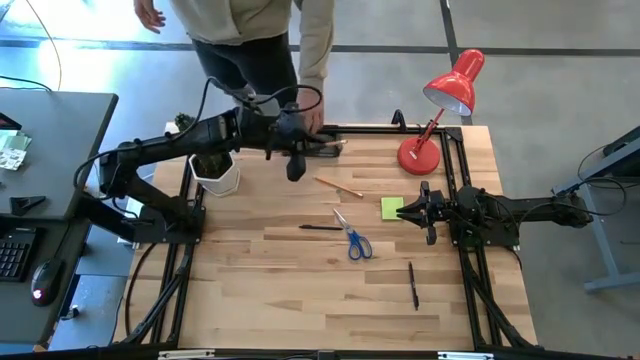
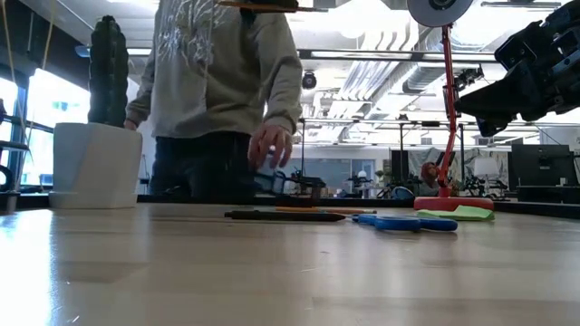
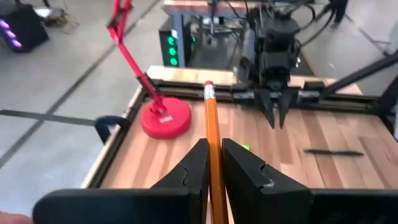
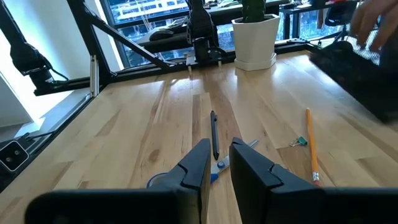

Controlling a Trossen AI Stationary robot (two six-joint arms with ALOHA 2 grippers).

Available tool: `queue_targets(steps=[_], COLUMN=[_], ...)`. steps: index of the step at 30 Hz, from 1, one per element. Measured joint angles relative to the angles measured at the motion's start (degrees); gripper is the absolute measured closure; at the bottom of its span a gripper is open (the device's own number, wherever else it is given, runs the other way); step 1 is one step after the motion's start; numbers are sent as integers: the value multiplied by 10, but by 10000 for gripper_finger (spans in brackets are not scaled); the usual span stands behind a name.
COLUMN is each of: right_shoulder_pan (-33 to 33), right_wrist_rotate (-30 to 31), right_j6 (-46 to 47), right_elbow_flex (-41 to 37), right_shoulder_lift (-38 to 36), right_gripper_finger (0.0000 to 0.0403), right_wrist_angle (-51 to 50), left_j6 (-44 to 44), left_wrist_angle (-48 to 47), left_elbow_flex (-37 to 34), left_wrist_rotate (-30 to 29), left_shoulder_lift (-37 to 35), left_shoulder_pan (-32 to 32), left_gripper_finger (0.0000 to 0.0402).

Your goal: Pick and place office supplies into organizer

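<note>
Here the left gripper [image 1: 296, 165] is raised above the far part of the bench [image 1: 300, 290], near the organizer [image 1: 322, 146], and its fingers [image 3: 193, 168] are clamped on an orange pencil [image 3: 212, 140] that sticks out forward between them with the eraser end away from the wrist. The organizer is a black box at the far edge of the bench, and a person's hand [image 1: 312, 118] is reaching to it from behind the bench. The right gripper [image 1: 412, 211] waits at the right side of the bench, just beside the yellow-green sticky-note pad [image 1: 392, 208]; its fingers [image 4: 198, 163] stand a little apart and hold nothing. On the bench lie several supplies: a second pencil [image 1: 339, 187] in the middle, the blue-handled scissors [image 1: 353, 237] nearer to the front, a black pen [image 1: 320, 228] just left of the scissors, and another black pen [image 1: 413, 285] well apart toward the front right. A white pot with a cactus [image 1: 216, 172] stands at the left, and a red desk lamp [image 1: 440, 110] at the far right corner.
</note>
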Motion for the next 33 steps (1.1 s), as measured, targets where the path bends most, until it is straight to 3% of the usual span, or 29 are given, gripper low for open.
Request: queue_targets(steps=[7, 15, 27, 33], right_shoulder_pan=[0, 0, 0, 0], right_wrist_rotate=[0, 1, 0, 0], right_j6=[0, 0, 0, 0], right_elbow_flex=[0, 0, 0, 0], right_shoulder_lift=[0, 1, 0, 0], right_gripper_finger=[350, 350, 350, 350], right_wrist_angle=[0, 0, 0, 0], left_j6=[31, 54, 54, 51], left_wrist_angle=[-60, -147, -151, -120], left_elbow_flex=[-1, -1, -2, -48], left_wrist_rotate=[9, 9, 10, 9], left_shoulder_lift=[8, 69, 126, 129], left_shoulder_pan=[1, -14, -50, -57], left_gripper_finger=[371, 371, 375, 381])
